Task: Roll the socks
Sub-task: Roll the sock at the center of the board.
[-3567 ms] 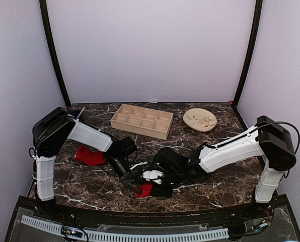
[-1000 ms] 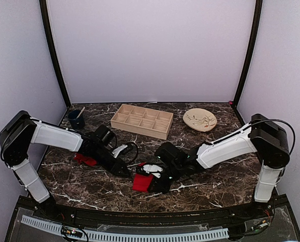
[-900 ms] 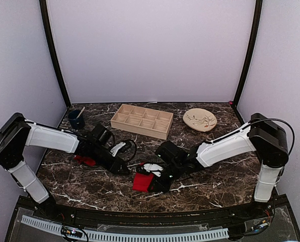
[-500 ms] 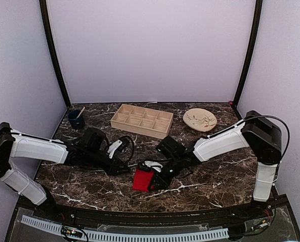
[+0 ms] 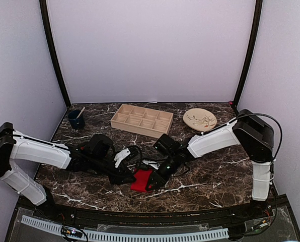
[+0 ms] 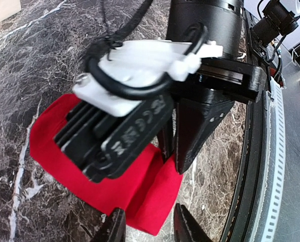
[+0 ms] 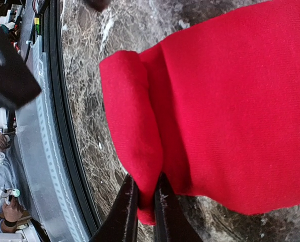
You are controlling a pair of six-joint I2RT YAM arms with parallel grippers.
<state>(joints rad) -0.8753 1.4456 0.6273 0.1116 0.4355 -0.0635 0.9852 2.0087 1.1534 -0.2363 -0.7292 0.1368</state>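
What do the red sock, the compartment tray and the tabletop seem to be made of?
Red sock: soft knit fabric, matte; fine weave shows and it folds limply.
Tray: pale, bare-looking wood; grain too small to see.
Tabletop: dark marble look with white veins; whether it is real stone or printed laminate, cannot tell.

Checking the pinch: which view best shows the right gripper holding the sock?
Right wrist: the right gripper pinches a fold of the red sock, close up. The top view shows it tiny; the left wrist view, half hidden.
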